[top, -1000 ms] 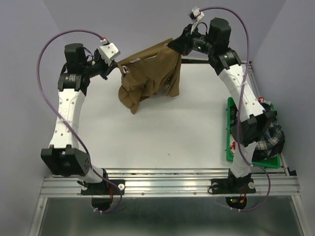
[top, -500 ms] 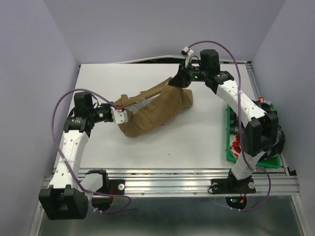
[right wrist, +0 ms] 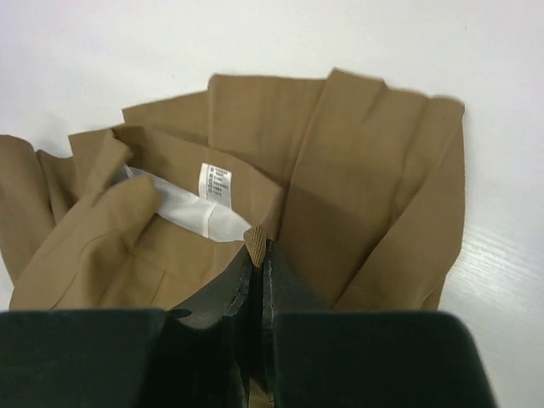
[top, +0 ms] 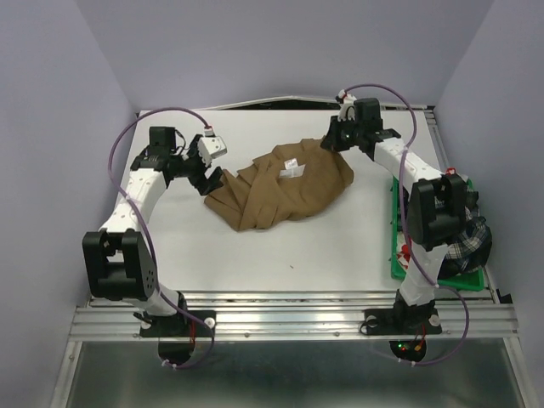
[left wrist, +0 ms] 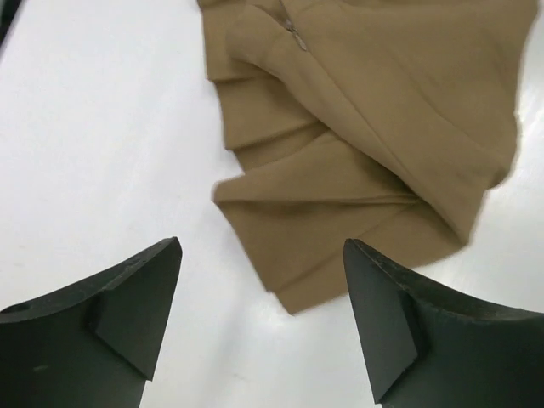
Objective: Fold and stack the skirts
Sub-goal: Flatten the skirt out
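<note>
Nearest, the plaid skirt (top: 469, 242) is heaped in the green tray (top: 396, 253). Left of the tray, the tan-brown skirt (top: 285, 191) is laid crumpled, its long axis slanting toward the tray's far corner. At the end away from the tray, the left gripper (left wrist: 261, 246) is held with fingers wide apart, empty, a pleated corner just ahead. Farthest, the right gripper (right wrist: 259, 259) is clamped on the skirt's edge nearer the tray.

white label (right wrist: 215, 184) inside tan skirt (right wrist: 365, 187), print too blurred to read
</note>
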Motion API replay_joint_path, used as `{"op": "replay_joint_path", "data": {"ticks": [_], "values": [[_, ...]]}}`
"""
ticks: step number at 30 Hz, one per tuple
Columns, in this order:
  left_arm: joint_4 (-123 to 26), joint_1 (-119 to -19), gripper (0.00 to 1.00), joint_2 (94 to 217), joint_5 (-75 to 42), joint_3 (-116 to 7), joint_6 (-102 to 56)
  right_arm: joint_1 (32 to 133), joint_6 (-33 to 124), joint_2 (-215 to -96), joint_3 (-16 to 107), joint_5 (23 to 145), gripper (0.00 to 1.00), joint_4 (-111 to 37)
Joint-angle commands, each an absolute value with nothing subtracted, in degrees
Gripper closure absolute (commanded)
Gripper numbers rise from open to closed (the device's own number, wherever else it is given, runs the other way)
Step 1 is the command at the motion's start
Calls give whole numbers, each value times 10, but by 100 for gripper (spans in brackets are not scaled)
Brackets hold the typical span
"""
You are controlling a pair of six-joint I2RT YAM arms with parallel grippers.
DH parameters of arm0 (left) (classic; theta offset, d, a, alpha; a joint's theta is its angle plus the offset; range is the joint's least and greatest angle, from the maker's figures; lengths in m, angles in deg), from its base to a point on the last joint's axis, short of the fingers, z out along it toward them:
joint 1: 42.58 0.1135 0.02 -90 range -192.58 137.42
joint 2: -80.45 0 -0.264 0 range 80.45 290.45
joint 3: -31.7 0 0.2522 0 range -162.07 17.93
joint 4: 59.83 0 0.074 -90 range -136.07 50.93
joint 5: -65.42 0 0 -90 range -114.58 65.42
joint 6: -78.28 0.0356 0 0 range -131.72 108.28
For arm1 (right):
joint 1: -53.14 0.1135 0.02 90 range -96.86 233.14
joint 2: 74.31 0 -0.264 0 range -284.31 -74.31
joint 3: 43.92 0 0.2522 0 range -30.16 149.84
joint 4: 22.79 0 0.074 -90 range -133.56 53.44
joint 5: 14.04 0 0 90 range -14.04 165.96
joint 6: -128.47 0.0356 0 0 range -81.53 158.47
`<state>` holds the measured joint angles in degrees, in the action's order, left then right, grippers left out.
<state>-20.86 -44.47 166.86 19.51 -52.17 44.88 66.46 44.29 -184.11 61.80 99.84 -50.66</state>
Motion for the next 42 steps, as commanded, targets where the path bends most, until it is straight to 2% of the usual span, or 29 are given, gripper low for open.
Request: {"op": "replay_joint_path", "data": {"ticks": [1,2,5,10,13,19,25,32,35,41,42], "values": [[-226,-451,9,1588,225,-491,280,674,466,-1842,614,956,99,-453],[-258,-462,6,1570,207,-446,210,674,468,-1843,612,957,99,-453],[-323,-485,6,1551,186,-416,134,674,474,-1840,599,970,99,-452],[-345,-522,14,1651,178,-489,7,674,475,-1832,576,971,99,-452],[-355,-560,16,1714,122,-546,-20,674,476,-1826,559,968,99,-453],[-360,-586,16,1833,107,-627,-40,674,473,-1819,545,964,99,-453],[-377,-607,16,1895,108,-685,-68,674,466,-1818,543,961,99,-455],[-347,-631,16,1963,48,-749,-77,674,471,-1821,553,962,99,-456],[-321,-635,25,1993,17,-777,-78,669,471,-1822,556,963,99,-458],[-292,-638,36,2024,-22,-813,-76,663,471,-1819,557,964,99,-460],[-288,-638,44,2027,-23,-816,-73,663,471,-1820,557,964,99,-460]]}}
